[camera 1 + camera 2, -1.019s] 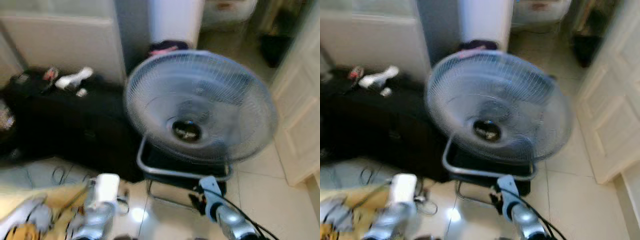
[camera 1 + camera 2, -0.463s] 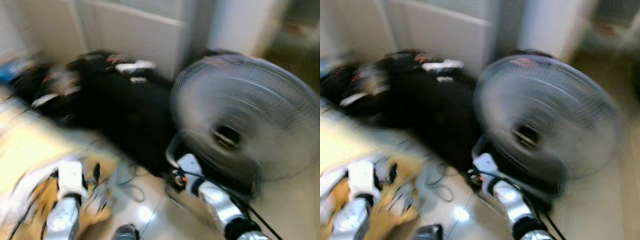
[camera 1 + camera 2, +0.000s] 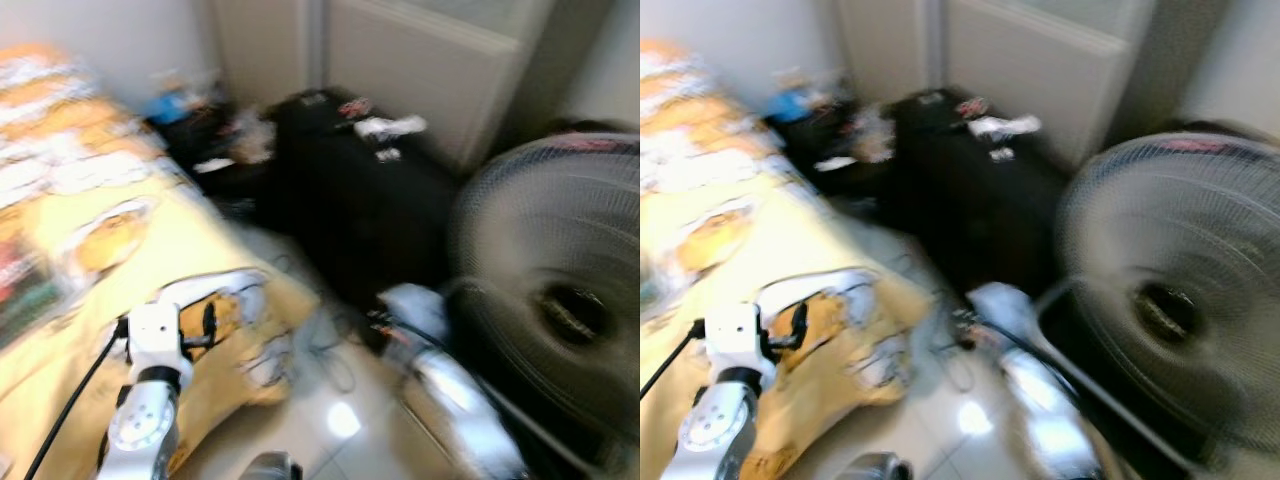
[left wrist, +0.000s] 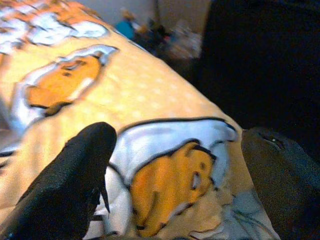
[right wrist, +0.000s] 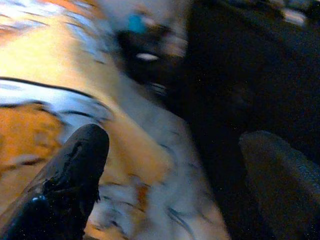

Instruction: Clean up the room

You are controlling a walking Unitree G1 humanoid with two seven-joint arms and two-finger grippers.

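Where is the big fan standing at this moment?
In the head views the fan stands on the floor at the robot's right, right beside the black suitcase, with the yellow blanket far to its left.

Left pincer [image 4: 177, 175]: two black fingers [image 4: 75, 185] spread wide apart, nothing between them. Beneath and beyond the pincer: yellow blanket [image 4: 150, 100] printed with orange-and-white cartoon figures. Beside the blanket's far edge: large black mass [image 4: 265, 65], details unclear. Past the blanket's far corner: blurred small clutter [image 4: 165, 37], one piece blue.
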